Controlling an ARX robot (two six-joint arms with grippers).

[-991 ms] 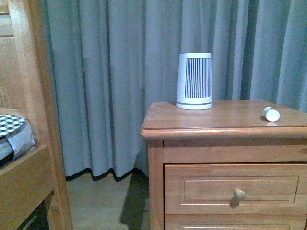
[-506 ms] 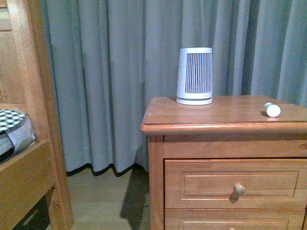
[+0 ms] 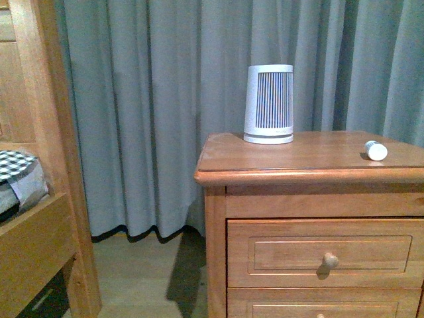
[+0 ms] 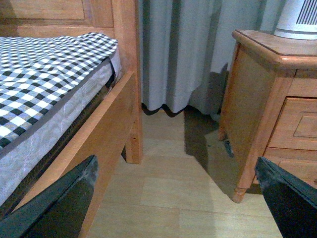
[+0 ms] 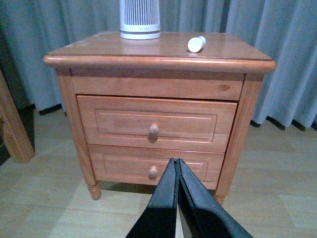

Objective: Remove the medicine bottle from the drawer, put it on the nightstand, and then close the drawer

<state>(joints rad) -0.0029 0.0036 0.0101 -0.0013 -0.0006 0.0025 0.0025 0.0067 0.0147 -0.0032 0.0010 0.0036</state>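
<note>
Closest to us, our right black gripper [image 5: 177, 171] has its two fingers pressed together with nothing between them. Our left black gripper [image 4: 176, 198] is spread wide and holds nothing, hanging over the floor between the bed and the cabinet. Past the right gripper, at twelve o'clock, the reddish-brown wooden upper drawer [image 5: 156, 123] sits flush, so it looks closed. Farther up, the small white medicine bottle [image 5: 196, 43] lies on its side on the low reddish-brown wooden nightstand [image 5: 99, 52]. We think the job is done. Farthest back, at eleven o'clock, stands the tall white slatted device [image 5: 139, 19].
</note>
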